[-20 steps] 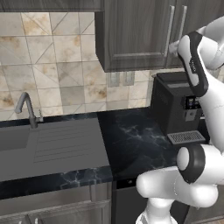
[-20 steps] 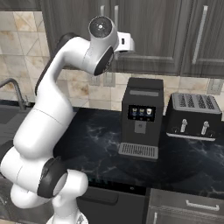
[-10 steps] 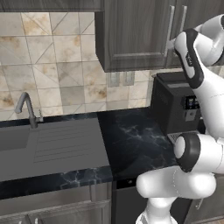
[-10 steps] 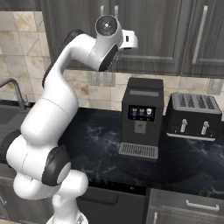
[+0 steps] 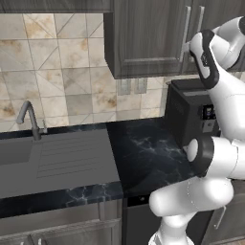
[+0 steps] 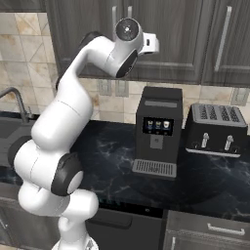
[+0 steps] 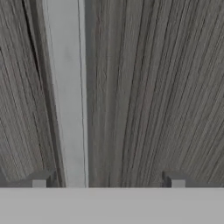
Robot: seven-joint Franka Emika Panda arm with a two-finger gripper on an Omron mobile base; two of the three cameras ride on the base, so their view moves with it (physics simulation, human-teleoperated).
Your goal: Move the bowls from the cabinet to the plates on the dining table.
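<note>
the cabinet spans the top of the right base view, dark wood-grain doors shut, with long silver bar handles; in the left base view it fills the upper middle and right. the bowls are hidden behind the shut doors. the black marble counter runs across the middle of the right base view and the lower middle of the left base view. the white arm rises at the lower left of the right base view and bends to the upper centre, where its hand reaches the cabinet front; in the left base view it climbs the right edge. the grey sink with its tap lies at the left of the left base view. a black coffee machine stands at centre of the right base view, with a black toaster just beside it toward the right. in the hand view the gripper faces the door close up, its jaws wide apart, one fingertip at the lower left and the other at the lower right, holding nothing. a silver handle runs top to bottom left of centre, between the tips and nearer the left one.
</note>
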